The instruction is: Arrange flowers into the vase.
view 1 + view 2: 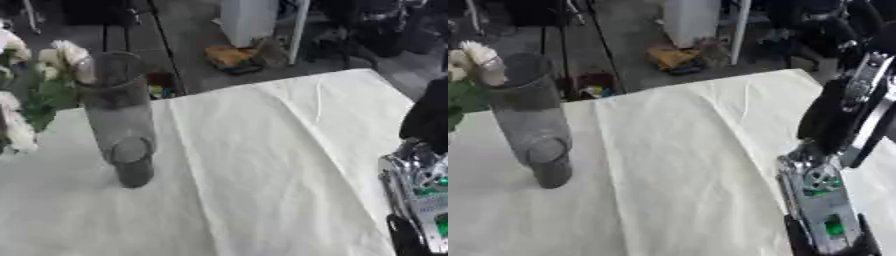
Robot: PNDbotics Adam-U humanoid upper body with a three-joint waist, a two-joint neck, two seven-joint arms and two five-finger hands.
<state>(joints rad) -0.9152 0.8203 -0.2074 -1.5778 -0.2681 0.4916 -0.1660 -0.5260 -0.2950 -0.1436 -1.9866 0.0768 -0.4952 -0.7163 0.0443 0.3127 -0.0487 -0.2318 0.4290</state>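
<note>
A pale cream tablecloth (262, 165) covers the whole work surface, creased lengthwise. On it stands the tall smoky-grey glass vase (118, 115), upright with its mouth open to the top, which is how it must sit to take stems from above.

To the right of the vase, well apart from it across bare cloth, the robot's right arm (842, 115) comes down, black above and silver with green-lit electronics at the wrist. The right hand (824, 240) runs off the lower edge; whether its fingers are relaxed or curled cannot be told, and nothing shows in it.

Just beside the vase's rim on its left are the flowers (66, 55), cream-white blooms with green leaves (44, 100) below, touching or overlapping the glass; whether any stem is inside cannot be told. The left hand appears in neither view, so what holds the bunch up is hidden.
</note>
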